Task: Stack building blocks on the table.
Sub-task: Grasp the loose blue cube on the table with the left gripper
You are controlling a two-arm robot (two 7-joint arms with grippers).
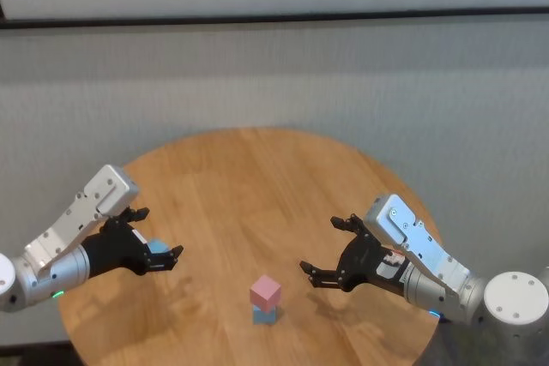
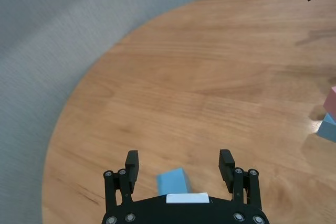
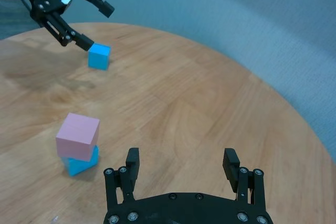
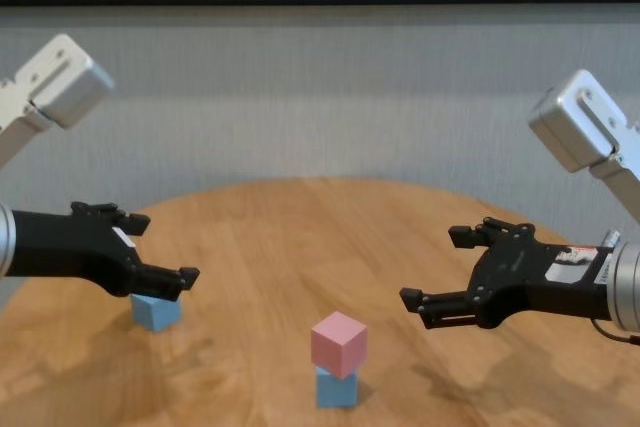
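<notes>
A pale pink block (image 1: pixel 266 291) sits on top of a light blue block (image 1: pixel 264 315) near the front of the round wooden table (image 1: pixel 257 186); the pink one is turned a little on the blue one. The same pair shows as pink block (image 4: pixel 338 342) on blue block (image 4: pixel 336 387), and as pink block (image 3: pixel 77 136) on blue block (image 3: pixel 81 163). A second light blue block (image 1: pixel 157 249) lies on the table at the left, also seen as blue block (image 2: pixel 173 183). My left gripper (image 1: pixel 155 237) hovers open over it, fingers apart on either side. My right gripper (image 1: pixel 333 250) hangs open to the right of the stack.
The table's curved edge runs close to the left block and behind the right gripper. A grey wall stands beyond the table. Bare wood stretches across the middle and back of the tabletop.
</notes>
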